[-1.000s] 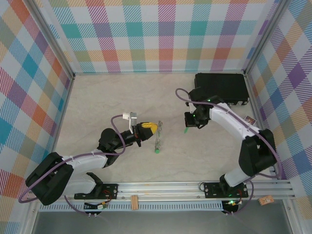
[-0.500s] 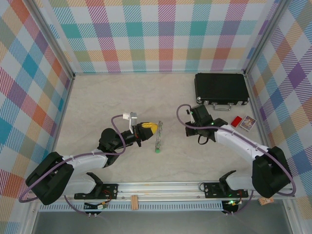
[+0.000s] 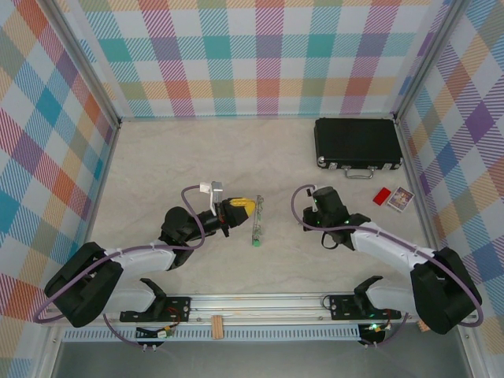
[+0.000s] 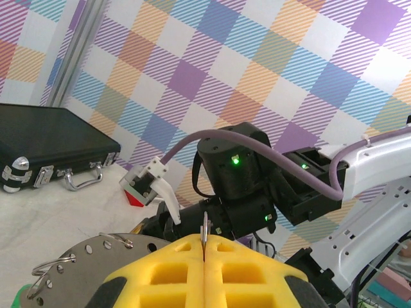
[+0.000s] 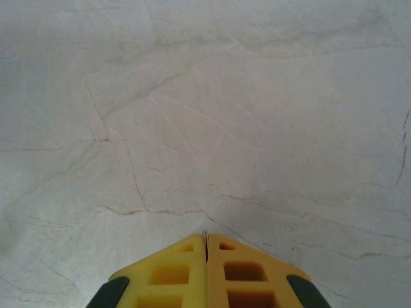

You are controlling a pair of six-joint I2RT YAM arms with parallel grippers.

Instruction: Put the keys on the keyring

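My left gripper (image 3: pixel 250 207) is shut on the keyring (image 3: pixel 256 222), a thin grey ring seen edge-on above the table. A green-tagged key (image 3: pixel 254 243) hangs at the ring's near end. In the left wrist view the yellow fingers (image 4: pixel 173 269) pinch the ring's thin edge (image 4: pixel 205 228), and its flat grey part (image 4: pixel 83 256) with a wire loop reaches left. My right gripper (image 3: pixel 318 206) is to the right of the ring, apart from it, pointing down. Its fingers (image 5: pixel 173 273) are shut close over the table, with a thin silver sliver, apparently a key (image 5: pixel 205 236), between the tips.
A black case (image 3: pixel 358 142) lies at the back right, also seen as the black case (image 4: pixel 45 144) in the left wrist view. A red card (image 3: pixel 382 197) and a picture card (image 3: pixel 401 198) lie near the right wall. The marbled table (image 5: pixel 205 115) is just below the right fingers.
The right arm has swung down and toward the near side, bringing its gripper low over the table. The green tag seen under it before is hidden. The left arm and ring stayed still.
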